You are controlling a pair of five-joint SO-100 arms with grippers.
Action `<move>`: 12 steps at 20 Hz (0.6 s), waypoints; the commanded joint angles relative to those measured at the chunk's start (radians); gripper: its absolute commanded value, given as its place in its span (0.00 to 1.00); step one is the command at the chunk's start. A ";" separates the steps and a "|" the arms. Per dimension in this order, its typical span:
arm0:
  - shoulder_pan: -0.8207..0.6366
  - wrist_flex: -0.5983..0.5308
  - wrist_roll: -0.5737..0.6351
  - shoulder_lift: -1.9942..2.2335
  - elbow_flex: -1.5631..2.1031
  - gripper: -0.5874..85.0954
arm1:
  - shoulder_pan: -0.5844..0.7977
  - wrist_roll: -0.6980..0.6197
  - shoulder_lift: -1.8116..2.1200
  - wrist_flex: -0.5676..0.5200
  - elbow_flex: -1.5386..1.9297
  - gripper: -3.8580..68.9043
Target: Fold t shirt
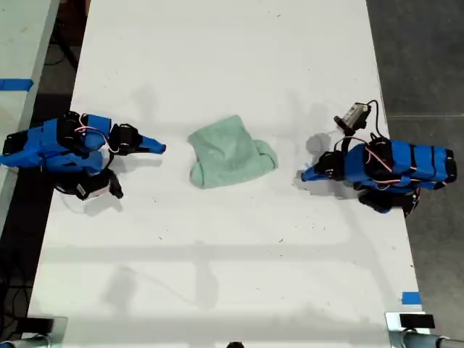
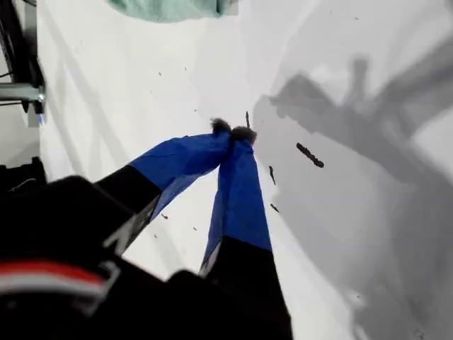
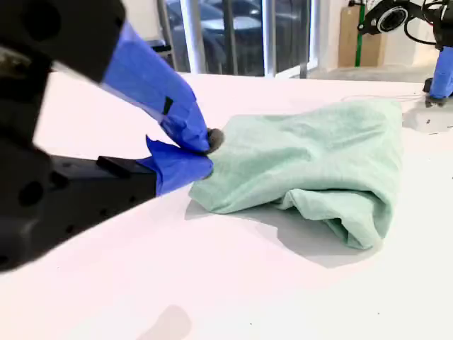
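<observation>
On the bench, near its middle: the t shirt (image 1: 228, 156) lies here, pale mint green and bunched into a thick, wrinkled bundle.
T shirt shape: one rounded roll is on the side toward the exterior view's right, and another lump is at the corner toward the exterior view's lower left.
Bench (image 1: 217, 275): it is white, with small dark specks on it; floor shows beyond its long edges.
My second gripper (image 1: 161, 148): it comes in from the bench edge at the exterior view's left and points at the t shirt.
My second gripper, jaws: in the second wrist view the blue tips (image 3: 209, 145) are pressed together with nothing between them.
My second gripper and t shirt (image 3: 318, 156): from the low second wrist view they seem nearly to touch, but from above a strip of bare bench separates them.
My first gripper (image 1: 304, 175): it comes in from the bench edge at the exterior view's right and points toward the t shirt's rolled side, just beside it but apart.
My first gripper, jaws: in the first wrist view the two blue fingers meet at the tips (image 2: 232, 131) and they hold nothing.
T shirt in the first wrist view (image 2: 170, 7): only a small green piece shows, well ahead of the tips.
Blue tape (image 1: 410, 298): one small piece is near the bench corner at the exterior view's lower right.
</observation>
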 commanded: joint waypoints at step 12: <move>0.103 0.054 -0.235 0.017 -0.002 0.01 | -0.025 0.149 0.015 0.094 0.048 0.02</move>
